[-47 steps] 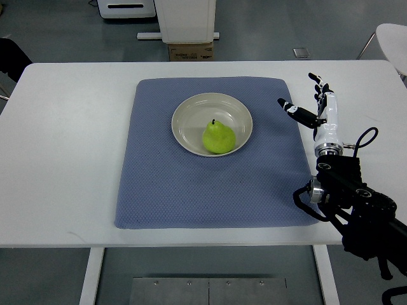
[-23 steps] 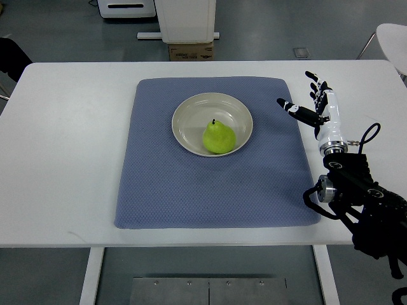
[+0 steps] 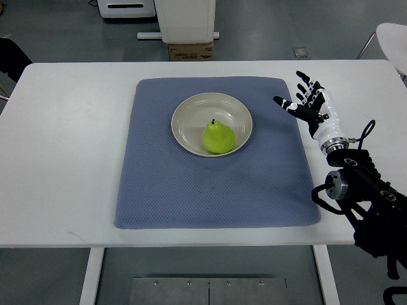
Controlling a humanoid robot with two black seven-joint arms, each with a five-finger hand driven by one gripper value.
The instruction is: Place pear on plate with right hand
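Pear on plate; right hand empty, fingers spread.

I see the pear (image 3: 219,137) upright in the plate (image 3: 184,118), toward its near right, on the mat (image 3: 165,190) on the table (image 3: 63,159). Since the earlier frame the right hand (image 3: 310,105) has turned slightly toward the plate and its fingers are still spread; it sits at the mat's right edge, well apart from the pear. Pear and plate are unmoved.
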